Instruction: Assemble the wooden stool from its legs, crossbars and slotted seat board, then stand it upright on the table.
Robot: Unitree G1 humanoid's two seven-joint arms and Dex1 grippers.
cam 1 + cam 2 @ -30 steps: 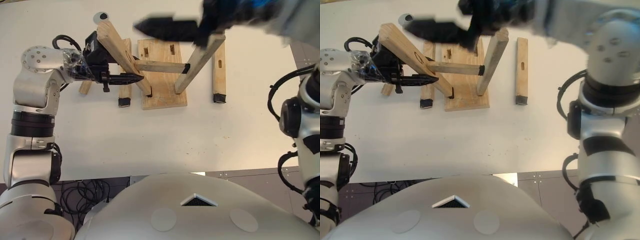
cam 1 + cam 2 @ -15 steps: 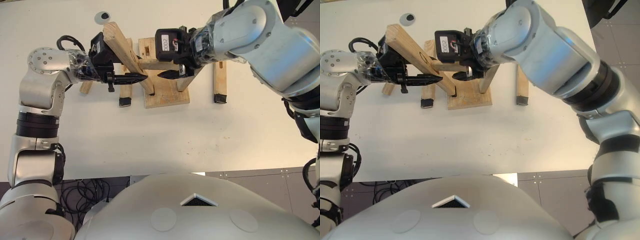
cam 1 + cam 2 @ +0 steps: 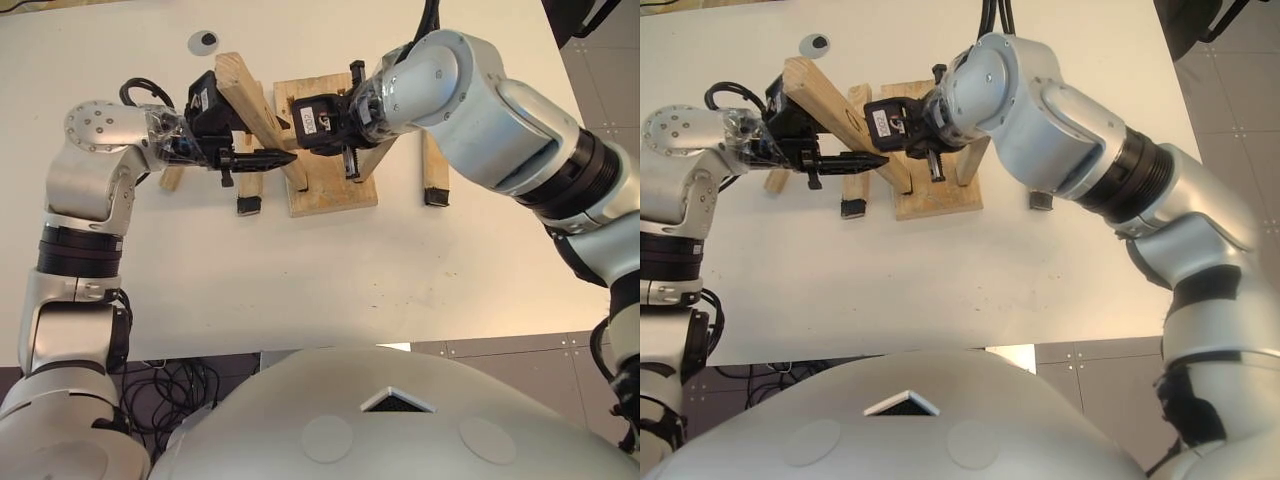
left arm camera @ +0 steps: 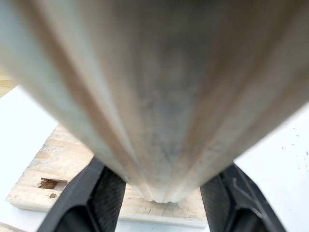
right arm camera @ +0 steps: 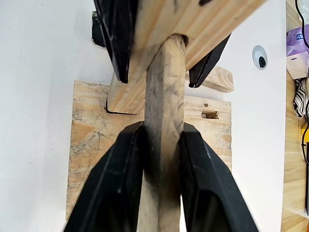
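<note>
Stool parts stand half-joined on the seat board (image 3: 335, 195), mid-table. Head view: left gripper (image 3: 275, 156) pinches the slanted leg (image 3: 240, 90); right gripper (image 3: 348, 166) sits at the crossbar. Left wrist: fingers (image 4: 96, 193) flank that leg. Right wrist: fingers (image 5: 116, 183) squeeze the crossbar (image 5: 163, 111). Uneven pushing could pop the joint loose. White table (image 3: 330, 290), grey tiled floor (image 3: 610, 60).

Seat board (image 3: 335, 195), leg (image 3: 245, 95), crossbar (image 5: 164, 96) — pale wood; table (image 3: 350, 280) — white.

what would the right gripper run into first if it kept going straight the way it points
Probably the slanted leg: the right gripper is shut on the crossbar, whose end enters that leg just ahead. The left gripper grips the same leg.
</note>
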